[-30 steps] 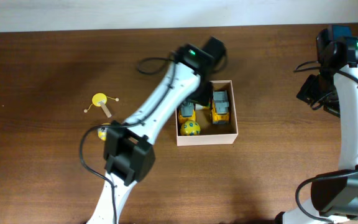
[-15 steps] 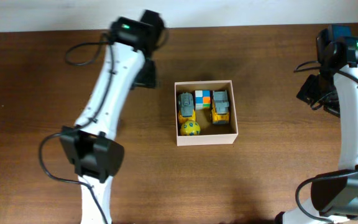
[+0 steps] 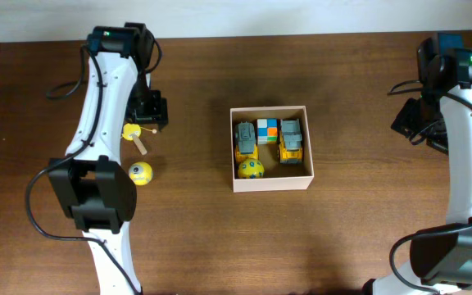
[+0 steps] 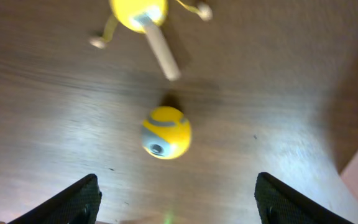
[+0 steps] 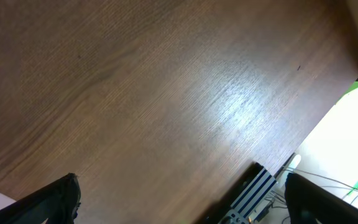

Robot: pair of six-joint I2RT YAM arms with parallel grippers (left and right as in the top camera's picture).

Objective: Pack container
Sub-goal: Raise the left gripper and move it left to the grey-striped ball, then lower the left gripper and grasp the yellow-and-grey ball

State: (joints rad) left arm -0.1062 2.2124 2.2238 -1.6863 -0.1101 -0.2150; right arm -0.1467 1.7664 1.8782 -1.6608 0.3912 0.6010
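Swung away from the container [image 3: 270,182] at the middle of the table [image 3: 342,246], the left claw [image 4: 178,196], spread and empty, now hangs over a yellow ball [image 4: 165,132], likely next; the right claw [image 5: 188,202] idles open.

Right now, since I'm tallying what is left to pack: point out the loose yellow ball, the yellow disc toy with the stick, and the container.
yellow ball [image 4: 166,132]: left wrist view, middle of its surface.
yellow disc toy [image 3: 131,131]: overhead view, centre of its disc.
container [image 3: 273,184]: overhead view, its near white wall.
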